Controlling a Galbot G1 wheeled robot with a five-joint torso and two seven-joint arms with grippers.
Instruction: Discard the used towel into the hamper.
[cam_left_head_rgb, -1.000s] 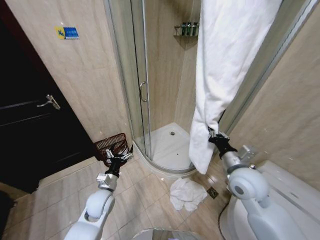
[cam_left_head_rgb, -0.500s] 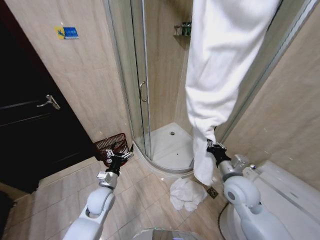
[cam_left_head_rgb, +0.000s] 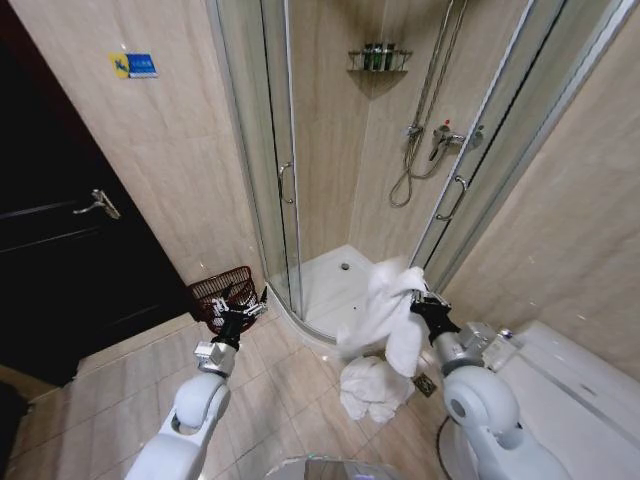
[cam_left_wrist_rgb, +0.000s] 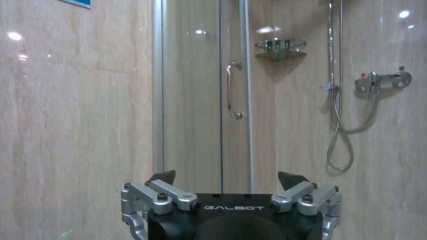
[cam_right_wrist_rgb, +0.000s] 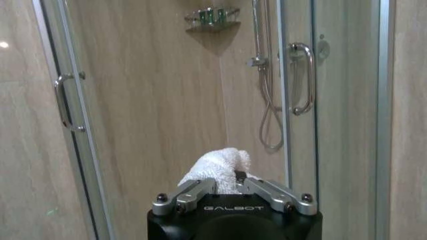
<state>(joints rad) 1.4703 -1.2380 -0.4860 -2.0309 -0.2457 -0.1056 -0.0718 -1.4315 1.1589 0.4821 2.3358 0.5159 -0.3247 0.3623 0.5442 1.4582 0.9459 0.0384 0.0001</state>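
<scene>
A: State of the right gripper (cam_left_head_rgb: 420, 303)?
B: Jaws clenched on the towel (cam_left_head_rgb: 385, 312). The towel hangs bunched from them, in front of the shower tray (cam_left_head_rgb: 335, 285) and above a second towel (cam_left_head_rgb: 372, 387) lying on the floor.

A: Left gripper (cam_left_head_rgb: 240, 312)?
B: Jaws released, nothing between them. It is held just before the hamper (cam_left_head_rgb: 222, 293).

A: Hamper location?
B: On the floor against the wall, between the dark door (cam_left_head_rgb: 60, 240) and the shower door (cam_left_head_rgb: 270, 150), well apart from the held towel.
</scene>
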